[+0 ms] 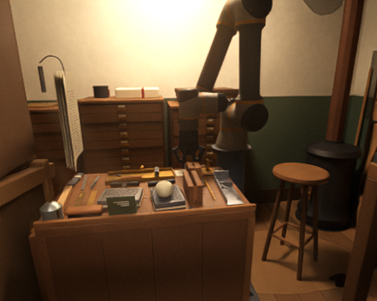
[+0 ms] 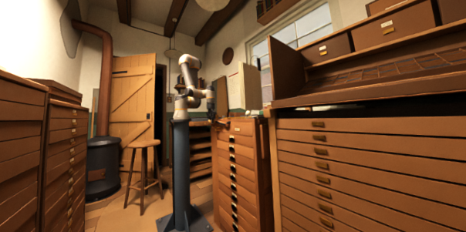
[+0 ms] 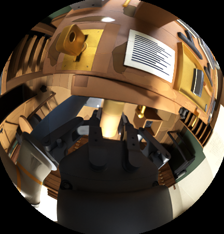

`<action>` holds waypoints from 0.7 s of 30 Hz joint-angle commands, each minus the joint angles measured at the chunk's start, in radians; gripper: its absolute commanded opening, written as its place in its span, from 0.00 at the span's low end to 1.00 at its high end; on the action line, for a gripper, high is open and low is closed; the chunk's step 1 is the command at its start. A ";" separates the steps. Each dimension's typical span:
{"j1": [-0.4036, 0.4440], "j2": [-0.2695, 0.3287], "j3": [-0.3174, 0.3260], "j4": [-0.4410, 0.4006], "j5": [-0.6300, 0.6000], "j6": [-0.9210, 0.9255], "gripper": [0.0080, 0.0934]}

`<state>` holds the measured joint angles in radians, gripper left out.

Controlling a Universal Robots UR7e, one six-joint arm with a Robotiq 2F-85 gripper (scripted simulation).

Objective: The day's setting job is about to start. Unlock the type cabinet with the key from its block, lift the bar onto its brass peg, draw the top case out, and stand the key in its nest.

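The locking bar (image 3: 110,117) is mostly hidden below the cabinet's top edge, and only its pale knob shows, held between the fingers of my closed gripper (image 3: 110,121). The gripper (image 1: 188,155) hangs at the far edge of the type cabinet (image 1: 143,241), on its drawer side (image 2: 235,170). The brass key (image 3: 70,40) stands upright on a brass plate on the cabinet top. A small brass peg (image 3: 140,110) sticks out just beside the bar. A wooden block (image 1: 193,182) stands on the top near the gripper.
A printed sheet (image 3: 149,55) and a second brass plate (image 3: 194,77) with dark tools lie on the cabinet top. A stool (image 1: 298,210) and a black stove (image 1: 332,180) stand to the right. More drawer cabinets line the walls.
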<state>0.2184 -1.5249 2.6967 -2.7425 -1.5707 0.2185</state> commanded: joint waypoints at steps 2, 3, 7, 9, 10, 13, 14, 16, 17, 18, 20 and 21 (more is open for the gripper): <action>0.000 -0.012 -0.003 0.013 0.000 0.000 0.00; 0.000 -0.018 -0.004 0.021 0.000 0.000 0.00; -0.001 -0.043 -0.010 0.051 0.000 -0.001 0.00; -0.001 -0.055 -0.013 0.067 0.000 -0.001 0.00; -0.001 -0.062 -0.015 0.076 0.000 -0.001 0.00; -0.001 -0.081 -0.021 0.101 0.000 -0.001 0.00; -0.002 -0.087 -0.023 0.109 0.000 -0.002 0.00; -0.002 -0.100 -0.028 0.127 0.000 -0.002 0.00; -0.002 -0.106 -0.030 0.135 0.000 -0.002 0.00; -0.003 -0.113 -0.033 0.144 0.000 -0.003 0.00; -0.003 -0.125 -0.038 0.162 0.000 -0.003 0.00; -0.003 -0.131 -0.041 0.171 0.000 -0.003 0.00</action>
<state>0.2150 -1.6566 2.6562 -2.5705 -1.5707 0.2151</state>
